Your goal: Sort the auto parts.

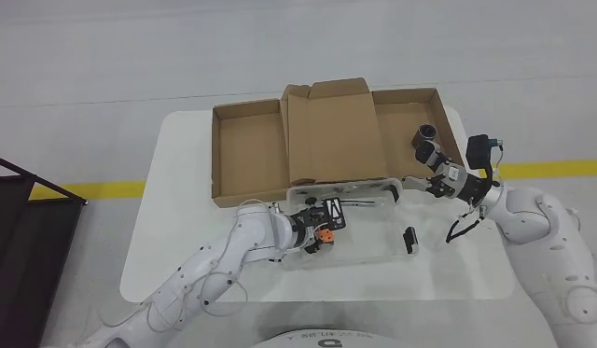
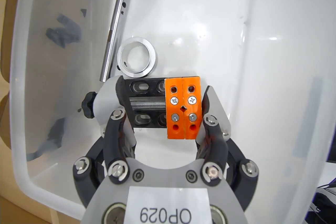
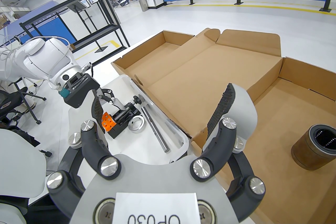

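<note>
Vise (image 2: 147, 104), knob (image 2: 88, 105) half hidden, seems pinched by left end effector (image 2: 164, 93); right end effector (image 3: 162, 96) spread.

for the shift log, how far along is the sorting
Done: one dark cylinder in the right compartment of the cardboard box. In hand: left gripper is around the orange-jawed vise in the clear bin. Left: rod and ring in the bin.

Those dark blobs (image 2: 63, 33) behind the cloudy bin wall (image 2: 18, 78) are looking too blurry to identify, and the right wrist view's edge is clipping the brown cylinder (image 3: 312, 151).
</note>
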